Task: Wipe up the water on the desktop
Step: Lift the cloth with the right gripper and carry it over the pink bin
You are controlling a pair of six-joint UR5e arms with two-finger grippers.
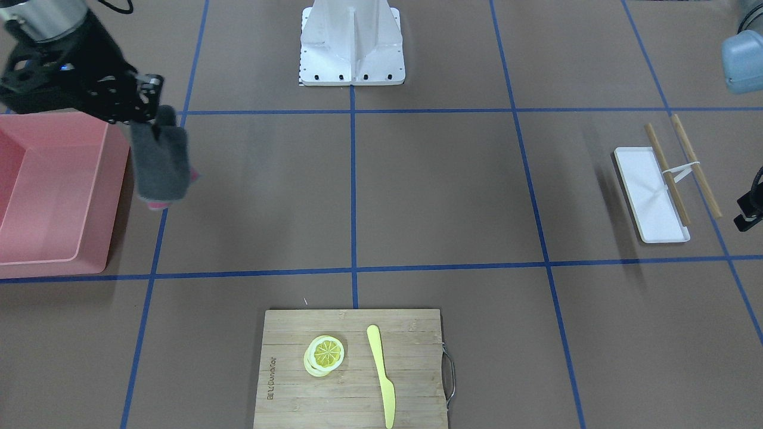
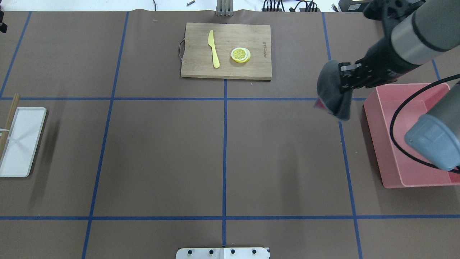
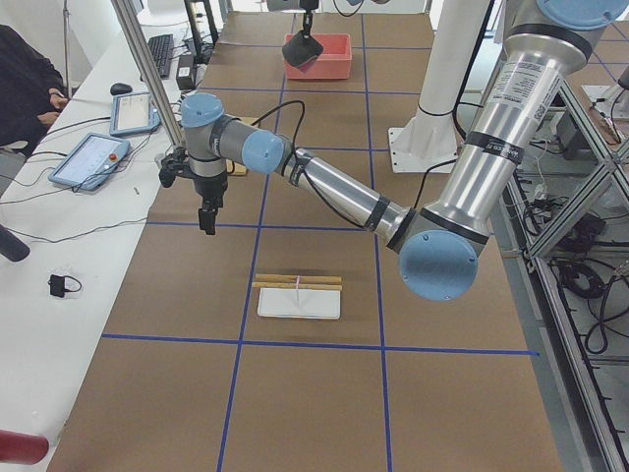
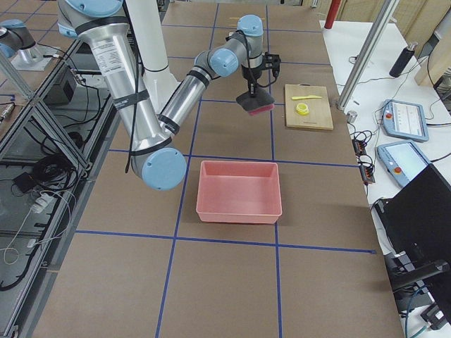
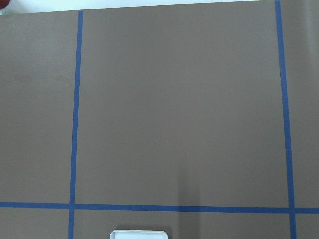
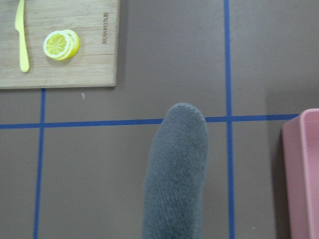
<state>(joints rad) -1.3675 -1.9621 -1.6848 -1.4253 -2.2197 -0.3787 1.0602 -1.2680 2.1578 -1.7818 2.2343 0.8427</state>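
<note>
The desktop (image 2: 161, 151) is a matte brown surface with blue tape lines; I see no water on it in any view. My right gripper (image 2: 346, 77) is shut on a grey cloth (image 2: 334, 93) with a pink underside, held above the desktop beside the pink bin. The cloth hangs down in the front view (image 1: 160, 164) and fills the lower middle of the right wrist view (image 6: 177, 169). My left gripper (image 3: 207, 218) hovers over the desktop near the white tray; I cannot tell whether it is open or shut.
A pink bin (image 2: 406, 151) stands at the right. A bamboo cutting board (image 2: 251, 68) with lemon slices (image 2: 240, 55) and a yellow knife (image 2: 213, 48) lies at the far middle. A white tray (image 2: 21, 144) with chopsticks (image 1: 667, 173) lies at the left.
</note>
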